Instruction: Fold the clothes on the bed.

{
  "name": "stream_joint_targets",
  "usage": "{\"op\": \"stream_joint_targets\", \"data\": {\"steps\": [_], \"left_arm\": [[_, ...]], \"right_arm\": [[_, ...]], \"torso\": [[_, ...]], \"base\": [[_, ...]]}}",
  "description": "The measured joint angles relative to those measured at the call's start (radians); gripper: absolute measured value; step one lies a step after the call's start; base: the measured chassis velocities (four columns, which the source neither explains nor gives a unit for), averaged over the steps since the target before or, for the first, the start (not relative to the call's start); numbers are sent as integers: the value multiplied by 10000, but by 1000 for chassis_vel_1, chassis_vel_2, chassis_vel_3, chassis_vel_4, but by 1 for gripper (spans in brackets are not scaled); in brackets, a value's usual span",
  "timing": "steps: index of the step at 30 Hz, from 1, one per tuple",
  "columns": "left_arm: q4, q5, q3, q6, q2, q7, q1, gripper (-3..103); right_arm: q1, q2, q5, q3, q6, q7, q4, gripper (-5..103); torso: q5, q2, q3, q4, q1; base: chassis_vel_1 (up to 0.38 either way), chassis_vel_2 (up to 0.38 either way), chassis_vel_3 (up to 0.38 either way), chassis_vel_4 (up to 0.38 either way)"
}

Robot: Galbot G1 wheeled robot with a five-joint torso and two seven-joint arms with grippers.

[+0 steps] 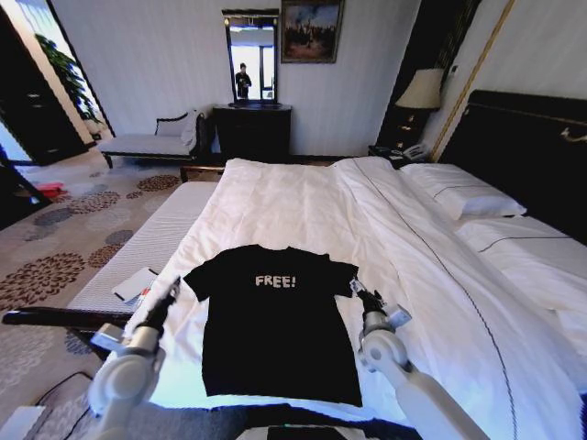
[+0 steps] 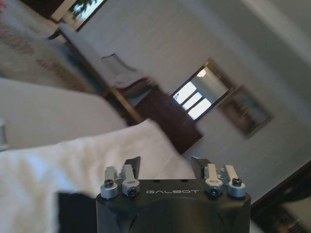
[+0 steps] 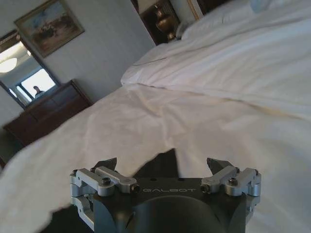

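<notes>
T-shirt [image 1: 280,325] flat (both claws beside)

Both arms are silver-grey and rounded — the left gripper [image 2: 165,167] and right gripper [image 3: 165,167] have black bodies lettered "GALBOT", silver screwed linkages, dark fingertips.

Bare duvet [image 1: 303,206] lies open ahead of my fingers; pillows [image 1: 463,197] crowd the far side beyond my right fingers.

Hotel-style bedroom: double bed [image 1: 303,197], bedside lamp [image 1: 421,91], dresser mirror [image 1: 252,57], patterned carpet [image 1: 55,247].
</notes>
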Motion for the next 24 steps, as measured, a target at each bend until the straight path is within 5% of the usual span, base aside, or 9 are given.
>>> {"op": "stream_joint_targets", "data": {"steps": [2, 6, 7, 10, 24], "left_arm": [[-724, -521, -307, 46, 25, -199, -43, 74], [-1069, -700, -330, 81, 134, -216, -117, 79], [-1215, -748, -279, 96, 182, -213, -176, 89], [-1298, -757, -48, 115, 178, -211, -354, 98], [-1135, -574, -352, 153, -2, -307, -374, 100]], "right_arm": [[449, -18, 1204, 157, -239, 186, 172, 100], [708, -116, 1300, 165, -267, 25, 12, 100], [868, -212, 1235, 90, -275, -73, -202, 100], [1526, -503, 1205, -209, -390, -302, -892, 100], [6288, -681, 2023, -3194, -2678, -1479, -5677, 100]], "torso": [[-2, 0, 0, 6, 1], [-2, 0, 1, 3, 1], [-3, 0, 1, -2, 1], [0, -1, 0, -2, 1], [-3, -3, 4, 3, 3]], "base": [[0, 0, 0, 0], [0, 0, 0, 0], [0, 0, 0, 0], [0, 0, 0, 0], [0, 0, 0, 0]]}}
